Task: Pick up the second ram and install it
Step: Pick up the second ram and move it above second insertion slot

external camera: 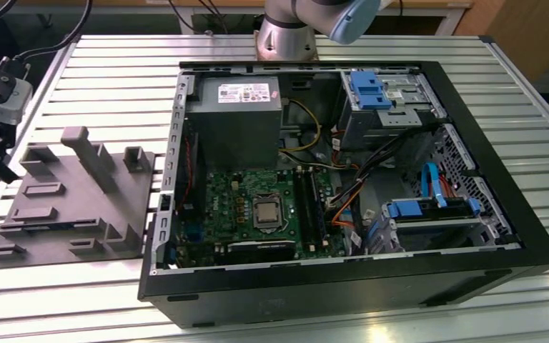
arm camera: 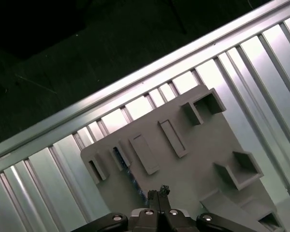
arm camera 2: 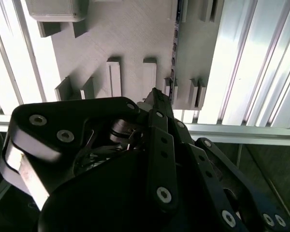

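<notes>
Black linkage arms of the pincer (arm camera 2: 155, 94) sit right up against the lens in the second wrist view. The two tips look pressed together with nothing between them, and the first wrist view agrees, so I'd call it closed and empty

The second ram (arm camera 2: 174, 58) is the thin dark stick just beside those tips. It's standing on its long edge in the grey holder tray (arm camera 2: 130, 38), and you see it edge-on in both wrist views. It's close to the pincer, but I can't make out any actual contact. My guess is the tray's raised blocks (arm camera 2: 114, 77) are there to prop the stick upright, leaving its flat faces free for a grab from above

The pincer hangs over the tray, pointing down at the slatted table (arm camera: 38, 169). The computer case (external camera: 351, 286) is well apart from it, on the far side of the tray. It's lying on its side with the panel off so the motherboard (external camera: 246, 207) faces up, which makes sense for reaching in from above

So the stick isn't picked up yet, I'd say the job is barely started
</notes>
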`<state>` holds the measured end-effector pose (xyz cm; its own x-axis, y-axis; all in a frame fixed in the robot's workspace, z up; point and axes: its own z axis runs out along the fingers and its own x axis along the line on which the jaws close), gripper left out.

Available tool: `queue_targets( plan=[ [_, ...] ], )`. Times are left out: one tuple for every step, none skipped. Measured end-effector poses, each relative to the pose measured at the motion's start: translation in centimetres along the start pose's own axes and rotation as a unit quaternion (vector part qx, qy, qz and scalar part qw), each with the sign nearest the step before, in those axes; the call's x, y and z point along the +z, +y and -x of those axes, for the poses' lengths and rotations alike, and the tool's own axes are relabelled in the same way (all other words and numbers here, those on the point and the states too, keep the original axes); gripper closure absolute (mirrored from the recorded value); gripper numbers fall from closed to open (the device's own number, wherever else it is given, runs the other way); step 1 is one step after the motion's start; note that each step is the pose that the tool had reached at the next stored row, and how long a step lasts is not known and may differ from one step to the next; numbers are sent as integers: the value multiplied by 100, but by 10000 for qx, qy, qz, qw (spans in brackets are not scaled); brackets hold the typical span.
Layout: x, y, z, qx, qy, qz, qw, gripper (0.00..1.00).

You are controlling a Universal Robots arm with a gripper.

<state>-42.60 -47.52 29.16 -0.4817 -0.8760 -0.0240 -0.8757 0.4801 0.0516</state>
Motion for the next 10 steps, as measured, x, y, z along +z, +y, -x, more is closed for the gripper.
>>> queue_targets(
  plan=[
    [0, 0, 0, -33, 2, 1, 10000, 89],
    [0, 0, 0, -67, 3, 2, 10000, 89],
    [1, 0, 0, -99, 5, 2, 10000, 89],
    [1, 0, 0, -131, 6, 3, 9999, 89],
    [1, 0, 0, -161, 8, 4, 9999, 89],
    [1, 0, 0, -192, 10, 4, 9998, 89],
    [2, 0, 0, -226, 11, 5, 9997, 89],
    [2, 0, 0, -258, 13, 6, 9997, 89],
    [3, 0, 0, -292, 15, 7, 9996, 89],
    [4, 0, 0, -329, 18, 8, 9995, 89]
  ],
)
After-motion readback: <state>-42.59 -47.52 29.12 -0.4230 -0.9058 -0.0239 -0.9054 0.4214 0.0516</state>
